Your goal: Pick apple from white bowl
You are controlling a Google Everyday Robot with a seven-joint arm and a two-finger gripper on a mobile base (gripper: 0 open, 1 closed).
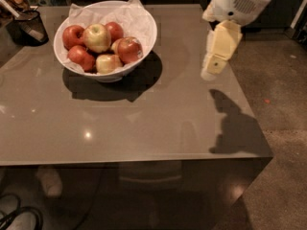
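Glossy grey-brown table — the white bowl stands on its far left part, a dark mesh cup at the far-left corner. My gripper hangs over the right side, well apart from the bowl.

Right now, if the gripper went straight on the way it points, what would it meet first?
Probably the table near its right edge; the gripper points down, well right of the bowl. Depth is unclear.
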